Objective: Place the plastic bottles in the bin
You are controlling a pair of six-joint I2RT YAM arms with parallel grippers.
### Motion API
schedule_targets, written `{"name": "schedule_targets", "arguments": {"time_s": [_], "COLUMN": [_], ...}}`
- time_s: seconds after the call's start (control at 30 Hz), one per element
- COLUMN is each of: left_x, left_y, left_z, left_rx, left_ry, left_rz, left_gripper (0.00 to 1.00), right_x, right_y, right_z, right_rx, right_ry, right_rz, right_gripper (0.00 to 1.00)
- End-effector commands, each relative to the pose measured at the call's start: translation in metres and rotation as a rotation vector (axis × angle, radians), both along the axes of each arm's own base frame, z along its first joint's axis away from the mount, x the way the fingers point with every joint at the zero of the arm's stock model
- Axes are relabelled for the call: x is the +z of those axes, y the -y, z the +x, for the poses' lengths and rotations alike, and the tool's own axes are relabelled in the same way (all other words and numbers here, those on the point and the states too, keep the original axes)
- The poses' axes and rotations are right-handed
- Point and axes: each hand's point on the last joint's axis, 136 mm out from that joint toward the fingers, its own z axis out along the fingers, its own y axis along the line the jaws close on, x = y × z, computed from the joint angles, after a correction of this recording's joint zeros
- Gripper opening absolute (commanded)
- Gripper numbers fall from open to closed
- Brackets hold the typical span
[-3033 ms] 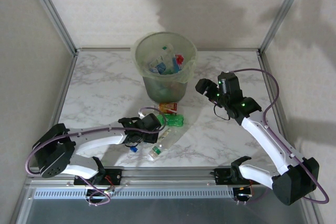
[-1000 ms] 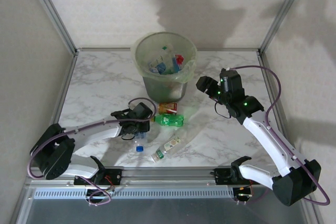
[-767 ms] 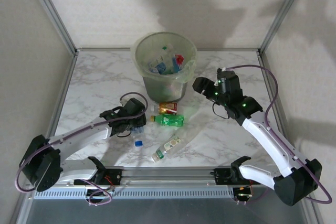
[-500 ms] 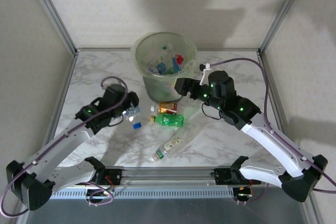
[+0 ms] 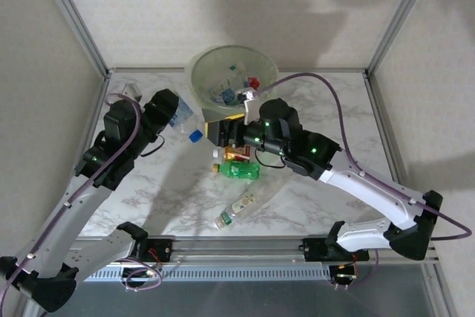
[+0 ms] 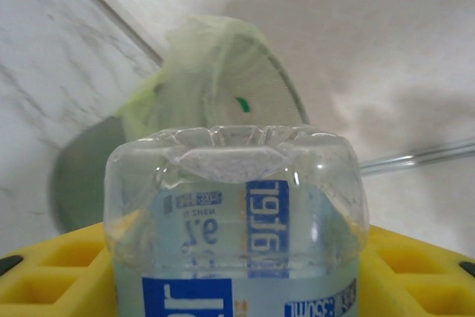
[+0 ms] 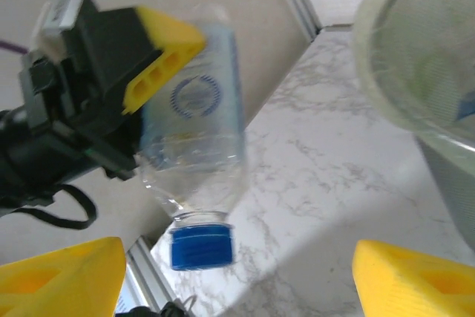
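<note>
On the white marbled tabletop [image 5: 326,109], the round pale-green translucent plastic bin [image 5: 199,88] stands at the middle of the far edge, with several bottles [image 5: 234,94] inside it. Just left of it the raised left gripper [image 5: 172,115] clamps a clear plastic bottle with blue label and cap [image 5: 183,118], cap down. The right gripper [image 5: 220,133] hangs at the bin's near side, jaws wide apart and empty. Toward the near edge lie a brown-labelled bottle [image 5: 237,154], a green bottle [image 5: 239,171] and a small clear bottle [image 5: 234,209].
</note>
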Motion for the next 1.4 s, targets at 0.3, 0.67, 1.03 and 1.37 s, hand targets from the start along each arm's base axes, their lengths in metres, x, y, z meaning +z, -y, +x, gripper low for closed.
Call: {"name": "schedule_targets", "arguments": {"time_s": [0.3,0.67,1.03,1.37], "left_x": [0.039,0.039,0.036,0.04], "left_y": [0.003,-0.001,-0.006,-0.007], "left_z": [-0.001,0.002,0.003,0.006], "left_rx": [-0.021,-0.032,-0.026,-0.034], "left_ry": [0.14,0.154,0.156,0.17], "left_rz": [-0.273,-0.335,-0.357,-0.391], "left_gripper": [0.58,0.59,0.59,0.58], "right_x": [0.023,0.019,0.018,0.016], "right_y": [-0.03,-0.045,-0.047,-0.052], "right_z": [-0.011,-0.008,-0.001,-0.003], "right_rx": [0.066,0.1,0.114,0.148], "right_ry": [0.057,0.048,0.031,0.016], "right_rz": [0.048,0.036,0.045,0.05], "right_gripper": [0.82,0.56,0.42,0.45]}}
